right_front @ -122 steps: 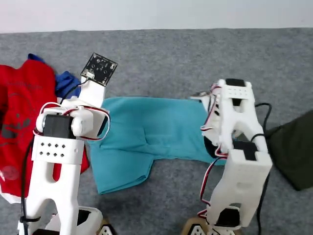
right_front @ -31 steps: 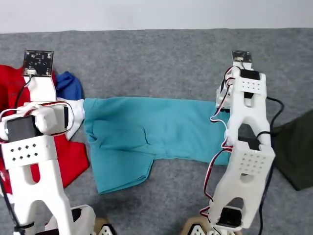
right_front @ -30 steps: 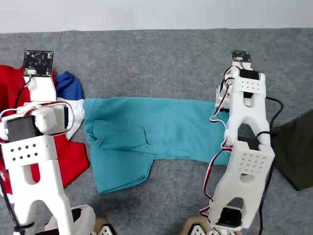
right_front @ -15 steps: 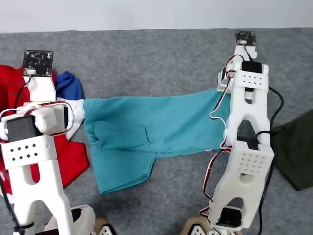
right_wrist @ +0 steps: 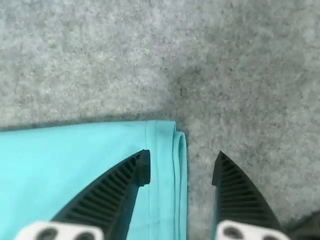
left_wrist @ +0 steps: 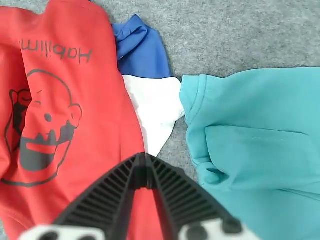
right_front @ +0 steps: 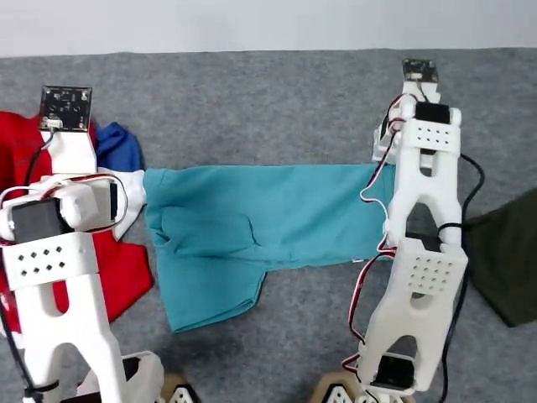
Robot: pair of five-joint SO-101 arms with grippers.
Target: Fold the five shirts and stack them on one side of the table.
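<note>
Altogether five shirts lie on one grey carpeted counter [right_front: 268,92]. Largest, a teal cotton shirt [right_front: 260,218] is spread flat across the centre. A red shirt [right_front: 21,159] with a dark skull print and lettering sits at 9 o'clock, a dark green shirt [right_front: 503,260] at 3 o'clock and a small blue shirt [right_front: 117,147] at 10 o'clock. A white shirt [left_wrist: 152,107] lies between red and teal. The left fingers [left_wrist: 120,190] are pressed together above the red shirt. The right fingers [right_wrist: 115,190] stand wide, astride the teal shirt's folded 2 o'clock corner.

Bright, even, diffuse light; faint soft shadows on the grey table [right_front: 252,101] beside the teal shirt [right_front: 277,210]
</note>
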